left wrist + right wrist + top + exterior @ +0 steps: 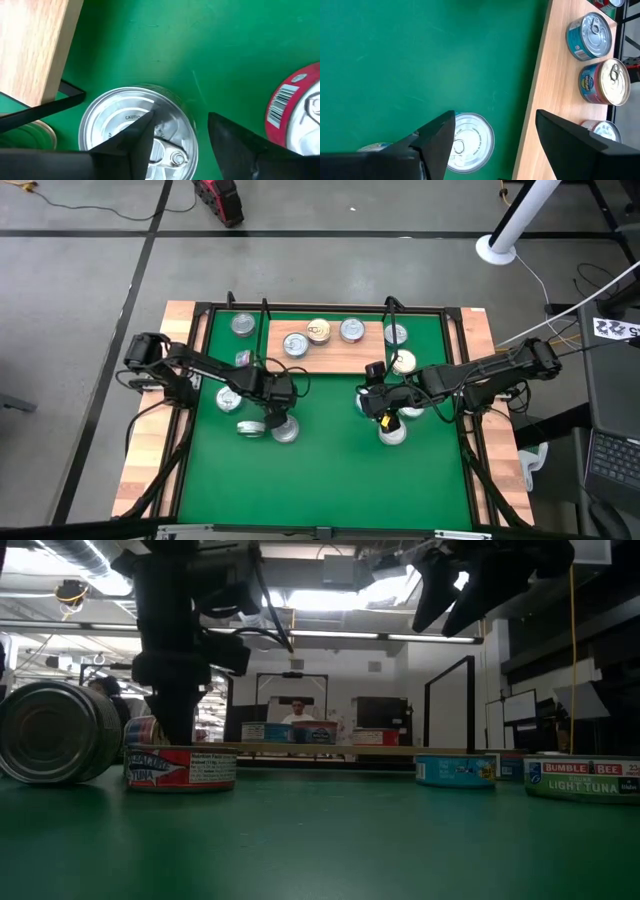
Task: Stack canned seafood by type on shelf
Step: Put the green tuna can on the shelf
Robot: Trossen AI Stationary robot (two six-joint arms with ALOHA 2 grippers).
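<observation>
- Light-brown wooden shelf board (330, 358), far centre: three flat round tins (319, 331) on it, unstacked.
- Green mat (330, 470): several tins loose.
- Left gripper (277, 418): jaws apart over a silver-lidded tin (137, 132).
- Right gripper (383, 416): open, empty.
- Judgement: early; most sorting remains.

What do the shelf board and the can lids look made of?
Shelf board: looks like light wood or a wood-look laminate, matte, with visible grain lines. Can lid: looks like bright metal, shiny, with pressed rings, embossed lettering and a pull tab. Another lid on the shelf is gold-toned.
</observation>
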